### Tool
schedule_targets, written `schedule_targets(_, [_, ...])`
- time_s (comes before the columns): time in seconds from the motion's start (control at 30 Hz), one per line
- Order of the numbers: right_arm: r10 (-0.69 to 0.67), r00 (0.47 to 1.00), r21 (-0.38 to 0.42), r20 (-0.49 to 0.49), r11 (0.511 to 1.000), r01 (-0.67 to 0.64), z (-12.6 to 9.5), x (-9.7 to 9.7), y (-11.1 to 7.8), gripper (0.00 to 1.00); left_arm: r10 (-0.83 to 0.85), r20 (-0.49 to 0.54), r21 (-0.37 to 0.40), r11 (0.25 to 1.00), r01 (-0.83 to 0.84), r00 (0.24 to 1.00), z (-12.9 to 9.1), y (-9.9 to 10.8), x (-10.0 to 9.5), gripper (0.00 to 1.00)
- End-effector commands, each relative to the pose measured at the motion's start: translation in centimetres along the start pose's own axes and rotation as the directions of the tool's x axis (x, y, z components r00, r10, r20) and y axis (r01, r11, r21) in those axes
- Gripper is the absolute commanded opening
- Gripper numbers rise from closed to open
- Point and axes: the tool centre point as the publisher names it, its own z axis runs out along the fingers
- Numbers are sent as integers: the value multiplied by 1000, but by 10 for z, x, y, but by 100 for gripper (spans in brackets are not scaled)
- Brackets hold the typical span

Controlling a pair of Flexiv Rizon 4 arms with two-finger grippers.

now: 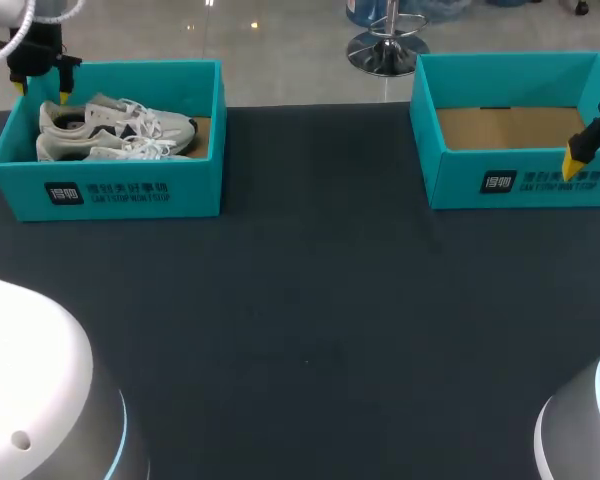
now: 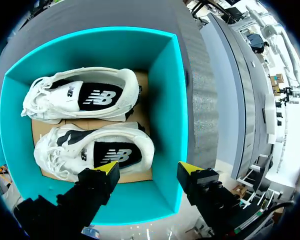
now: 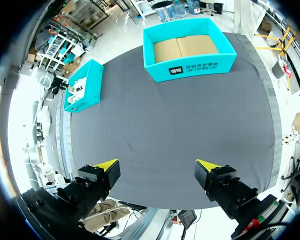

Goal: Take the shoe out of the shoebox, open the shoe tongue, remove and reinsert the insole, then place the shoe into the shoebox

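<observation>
Two white shoes lie side by side in the teal shoebox [image 1: 130,200] at the table's far left, one shoe [image 1: 115,117] behind the other shoe [image 1: 105,150]. My left gripper [image 1: 42,90] hangs over the box's far left corner. In the left wrist view it [image 2: 149,169] stands open above the box wall [image 2: 165,75], at the heel end of the nearer shoe [image 2: 95,152], holding nothing; the second shoe [image 2: 85,95] lies beyond. My right gripper [image 1: 578,162] hovers at the far right by a second teal box [image 1: 460,185] and is open and empty [image 3: 157,165].
The second teal box [image 3: 190,50] holds only its brown cardboard floor. Dark table cloth [image 1: 310,320] spreads between and in front of the two boxes. The shoebox with the shoes [image 3: 82,85] shows small in the right wrist view.
</observation>
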Motion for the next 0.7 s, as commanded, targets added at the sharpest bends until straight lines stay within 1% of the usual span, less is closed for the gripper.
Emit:
schedule_targets(0.03, [0,1000,6,3,1000,0,0,1,3,100,-18,41,-27,999,19,999,-59,-30,11,100])
schedule_targets(0.07, [0,1000,6,3,1000,0,0,1,3,100,-37,40,-25,999,38,999,-69,-34,10,100])
schedule_targets(0.1, [0,1000,6,3,1000,0,0,1,3,100,-26,73,-20,999,27,997,-78,-41,11,100])
schedule_targets(0.17, [0,1000,6,3,1000,0,0,1,3,100,-63,52,-28,998,65,997,-87,-51,10,100])
schedule_targets(0.2, [0,1000,6,3,1000,0,0,1,3,100,-63,77,-8,998,64,995,-92,-57,10,100])
schedule_targets(0.27, [0,1000,6,3,1000,0,0,1,3,100,-104,63,7,995,104,993,-99,-68,12,100])
schedule_targets(0.3, [0,1000,6,3,1000,0,0,1,3,100,-116,80,40,993,113,990,-101,-74,13,100])
schedule_targets(0.33, [0,1000,6,3,1000,0,0,1,3,100,-125,87,51,991,121,988,-103,-79,15,100])
schedule_targets(0.4, [0,1000,6,3,1000,0,0,1,3,100,-155,86,93,985,147,984,-104,-89,17,100])
schedule_targets(0.43, [0,1000,6,3,1000,0,0,1,3,100,-148,99,102,985,138,984,-103,-94,18,100])
schedule_targets(0.47, [0,1000,6,3,1000,0,0,1,3,100,-156,81,98,984,147,984,-100,-98,19,100])
schedule_targets(0.53, [0,1000,6,3,1000,0,0,1,3,100,-137,109,138,983,122,985,-95,-106,20,100])
schedule_targets(0.7, [0,1000,6,3,1000,0,0,1,3,100,-137,109,138,983,122,985,-95,-106,20,100])
